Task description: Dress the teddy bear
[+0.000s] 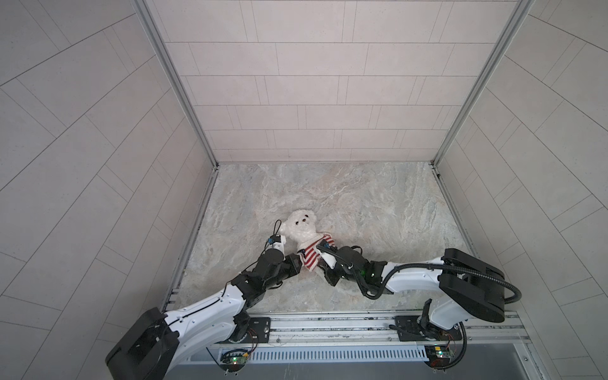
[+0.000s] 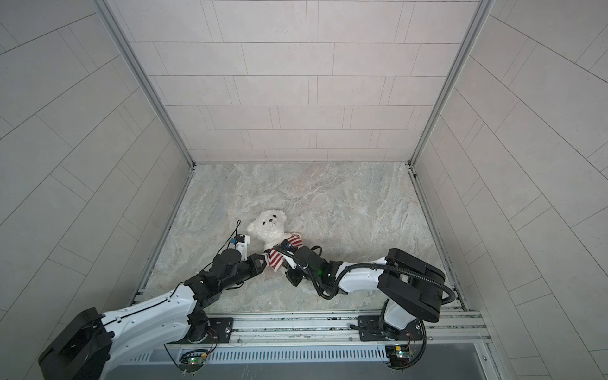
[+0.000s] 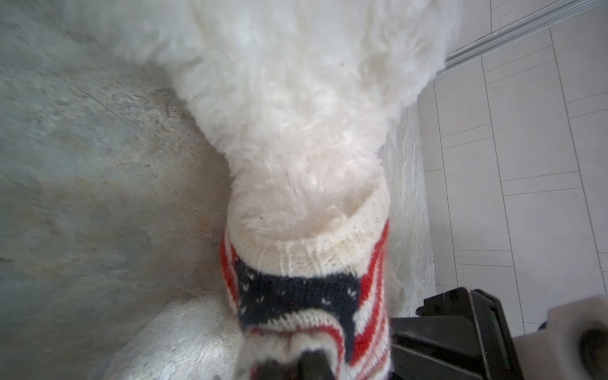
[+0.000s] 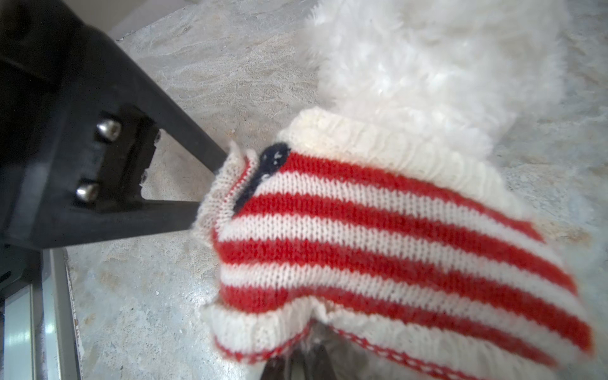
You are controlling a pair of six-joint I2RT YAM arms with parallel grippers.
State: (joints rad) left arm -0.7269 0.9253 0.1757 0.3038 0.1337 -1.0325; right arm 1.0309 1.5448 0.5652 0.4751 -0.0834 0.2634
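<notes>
I count one small fluffy white plush teddy bear (image 1: pixel 301 226) (image 2: pixel 271 226), one red-and-white striped knit sweater (image 1: pixel 311 256) (image 2: pixel 279 256), and two arms, each ending in one hand. In both top views the teddy bear lies face up on the grey-beige marbled desk (image 1: pixel 362 204), left of its middle and toward the near edge, with its head pointing at the back wall. The sweater sits around its lower body. The head and chest are bare fur.

The left arm (image 1: pixel 210 306) reaches in low from the near left corner, forearm angled toward the bear's lower body. The left hand (image 3: pixel 309 362) is pressed together and pinches a bunched bit of the sweater. In the right wrist view its black fingers (image 4: pixel 171 214) meet a cream knit edge. The right arm (image 1: pixel 414 276) bends at the elbow and stretches leftward, low over the desk. The right hand (image 4: pixel 306 358) is also closed, nipping the cream ribbed hem, which puckers at its tips.

The fur is long, soft and shaggy. The knit is fine-stitched, with even red and white bands, a navy patch flecked with white, and a thick ribbed cream opening that rings the bear's body. The desk looks smooth and veined like stone.
</notes>
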